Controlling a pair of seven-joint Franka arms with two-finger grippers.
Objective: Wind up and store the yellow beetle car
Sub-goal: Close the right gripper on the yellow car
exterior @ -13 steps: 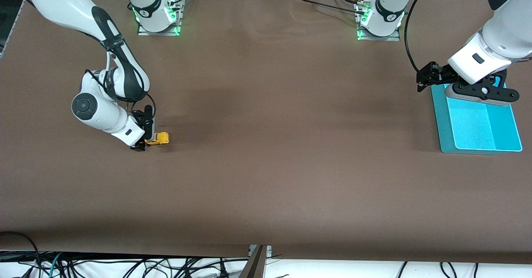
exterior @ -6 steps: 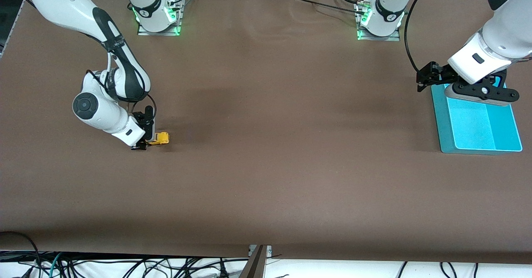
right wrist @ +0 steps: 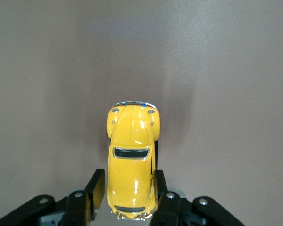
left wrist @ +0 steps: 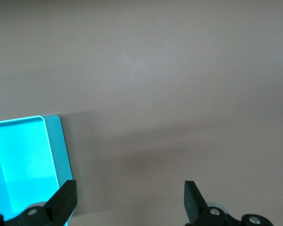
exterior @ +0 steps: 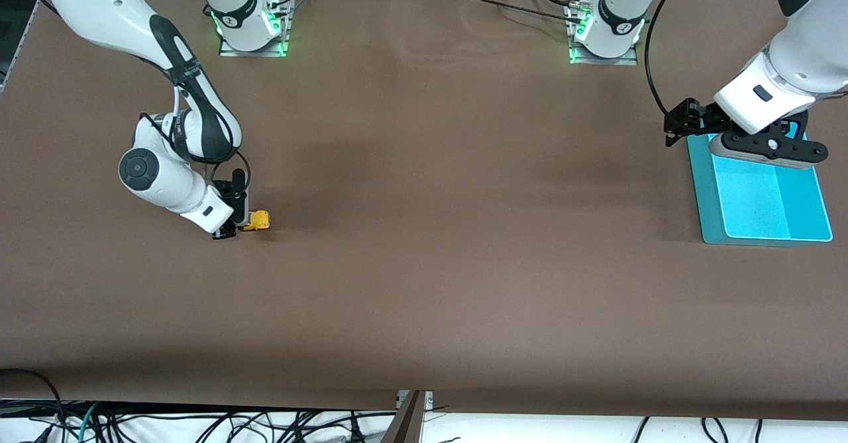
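The yellow beetle car (exterior: pixel 260 220) stands on the brown table toward the right arm's end. My right gripper (exterior: pixel 232 228) is down at table level with the car's tail between its fingers. In the right wrist view the car (right wrist: pixel 132 160) points away from the gripper (right wrist: pixel 129 178). One finger (right wrist: pixel 160 188) lies against the car's side and a thin gap shows at the other, so the jaws are narrowed and open. My left gripper (exterior: pixel 670 128) waits wide open and empty over the table beside the teal tray (exterior: pixel 706 191). The left wrist view shows that gripper (left wrist: pixel 130 190) holding nothing.
The teal tray (left wrist: pixel 56 141) lies at the left arm's end of the table, with nothing in the part I can see. Both arm bases stand along the table edge farthest from the front camera. Cables hang below the edge nearest the camera.
The right gripper's fingers have drawn in around the car's tail. The right arm shifted slightly; the car and the left arm stayed put.
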